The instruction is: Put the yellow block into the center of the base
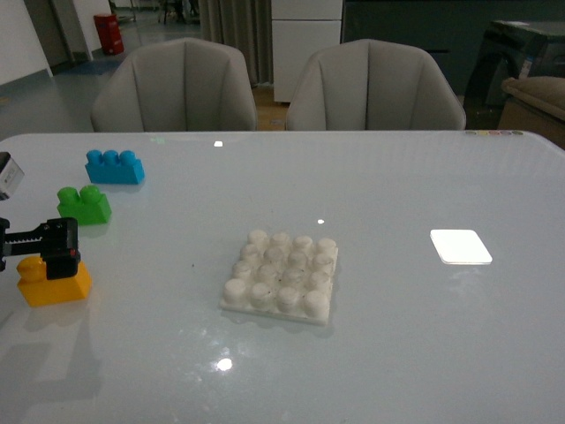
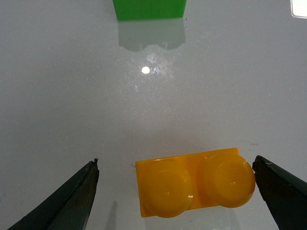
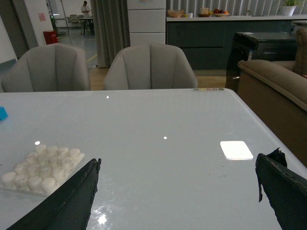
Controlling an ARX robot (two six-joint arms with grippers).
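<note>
The yellow block (image 1: 55,284) lies flat on the table at the near left, studs up. My left gripper (image 1: 46,250) hovers right over it, open. In the left wrist view the block (image 2: 194,182) sits between the two open fingers, close to one finger (image 2: 278,191) and well apart from the other. The white studded base (image 1: 282,276) lies in the middle of the table; it also shows in the right wrist view (image 3: 41,167). My right gripper (image 3: 177,196) is open and empty above bare table, right of the base, and is out of the front view.
A green two-stud brick (image 1: 85,204) lies just behind the yellow block, its edge in the left wrist view (image 2: 148,9). A blue three-stud brick (image 1: 115,166) lies further back. The plain white rectangle (image 1: 460,246) right of the base is a ceiling light's reflection in the table top. Two grey chairs stand behind the table.
</note>
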